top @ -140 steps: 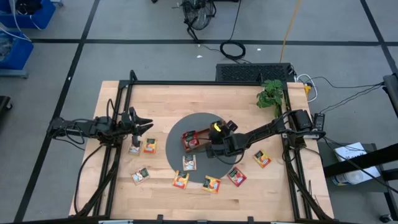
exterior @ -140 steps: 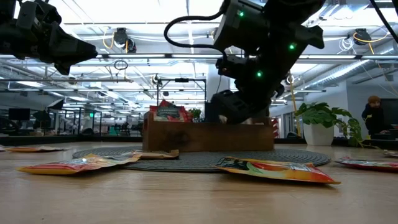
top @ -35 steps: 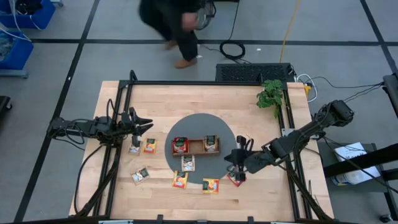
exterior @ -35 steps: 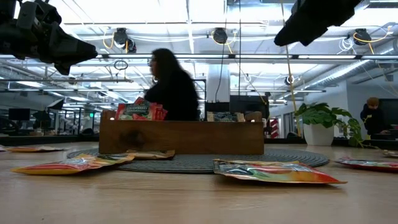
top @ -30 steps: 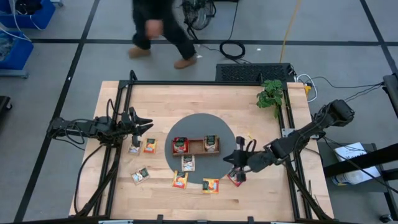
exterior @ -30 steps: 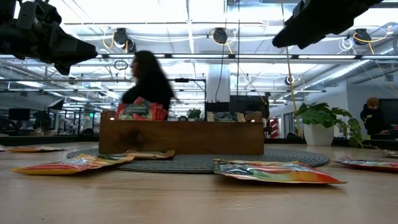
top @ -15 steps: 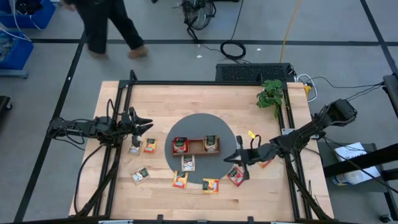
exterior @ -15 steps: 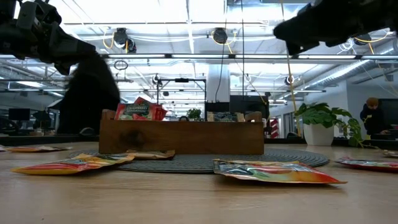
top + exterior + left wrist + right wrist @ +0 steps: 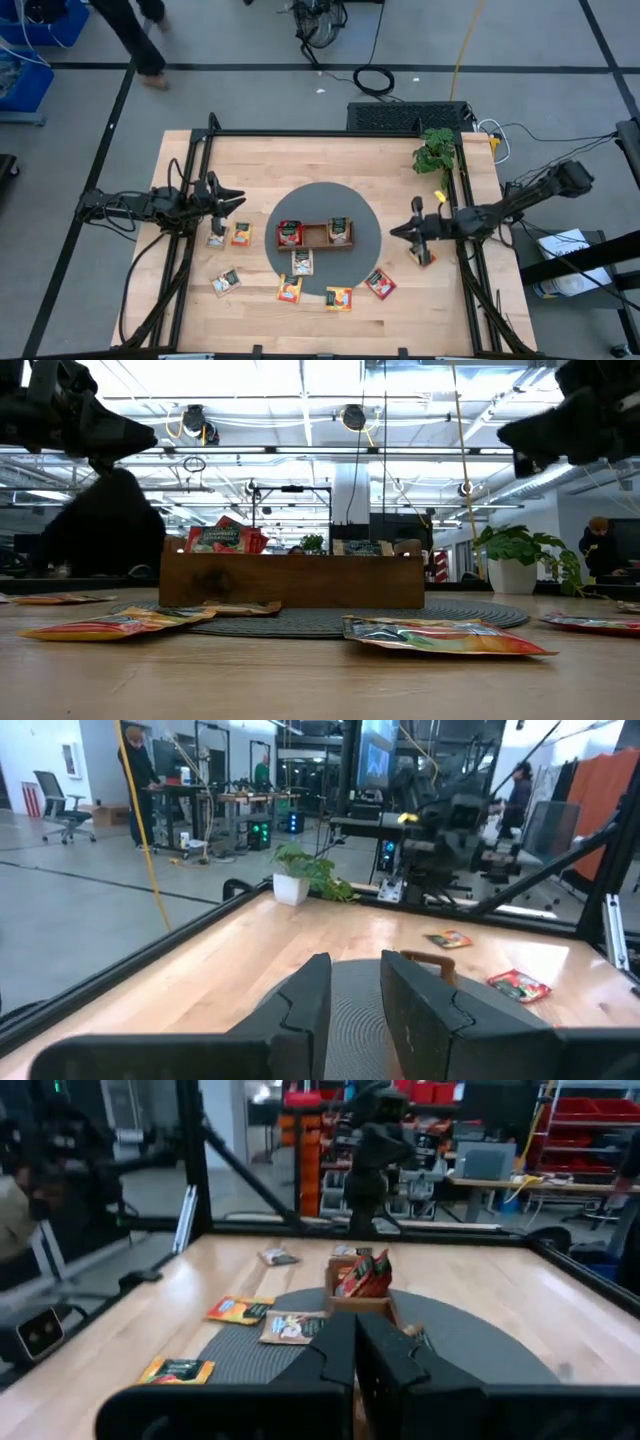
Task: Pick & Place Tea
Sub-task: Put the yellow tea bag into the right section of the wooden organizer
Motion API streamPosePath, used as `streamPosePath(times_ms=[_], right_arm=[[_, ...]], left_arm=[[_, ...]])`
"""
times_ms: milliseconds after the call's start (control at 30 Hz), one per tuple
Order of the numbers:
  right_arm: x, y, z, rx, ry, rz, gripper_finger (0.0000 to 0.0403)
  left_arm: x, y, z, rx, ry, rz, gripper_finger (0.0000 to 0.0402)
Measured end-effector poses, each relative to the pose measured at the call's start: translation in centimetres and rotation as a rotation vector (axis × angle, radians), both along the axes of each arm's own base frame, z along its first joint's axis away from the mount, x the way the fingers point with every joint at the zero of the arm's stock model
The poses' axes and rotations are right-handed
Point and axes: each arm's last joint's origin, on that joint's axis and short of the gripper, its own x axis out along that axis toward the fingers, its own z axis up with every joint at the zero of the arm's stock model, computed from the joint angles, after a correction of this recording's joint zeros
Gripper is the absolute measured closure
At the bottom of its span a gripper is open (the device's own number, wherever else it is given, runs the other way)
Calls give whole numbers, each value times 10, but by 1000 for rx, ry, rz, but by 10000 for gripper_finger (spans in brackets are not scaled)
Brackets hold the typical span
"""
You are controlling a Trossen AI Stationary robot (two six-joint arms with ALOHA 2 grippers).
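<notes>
Fingers (image 9: 345,1355) of the right gripper (image 9: 417,219) sit pressed together with nothing between them, and we see that gripper hanging above the table's (image 9: 300,160) right side, just above an orange tea packet (image 9: 421,255) lying near the right edge. On the left gripper (image 9: 225,199), the two fingers (image 9: 310,995) stand a narrow gap apart, and we see nothing held in that gap; this arm waits over the left part of the table, raised above two packets, a whitish one (image 9: 216,238) and an orange one (image 9: 241,234), that lie side by side. We find the wooden tray (image 9: 316,234) at the middle of a round grey mat (image 9: 330,200); a red packet (image 9: 290,233) stands in its left compartment and a whitish packet with dark print (image 9: 339,231) in its right one, while the middle compartment shows bare wood. Just in front of the tray, on the mat, lies another whitish packet (image 9: 304,262). Along the near side of the table we count four more: a dark-printed one (image 9: 225,282) far to the left, an orange-red one (image 9: 290,290), an orange one (image 9: 339,298) and a red one (image 9: 381,285). In the low view the tray (image 9: 290,580) shows its long side, with the red packet (image 9: 222,538) sticking up above its rim. A potted plant (image 9: 435,152) stands at the far right corner. Beyond the table, a person (image 9: 125,30) walks across the floor at the far left.
</notes>
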Motion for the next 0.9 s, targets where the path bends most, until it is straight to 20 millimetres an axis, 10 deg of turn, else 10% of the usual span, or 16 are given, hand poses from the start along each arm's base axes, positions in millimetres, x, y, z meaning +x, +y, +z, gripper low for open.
streamPosePath(times_ms=[900], right_arm=[[-8, -9, 13, -67, -143, -89, 403]], left_arm=[[21, -17, -5, -375, 70, -327, 309]])
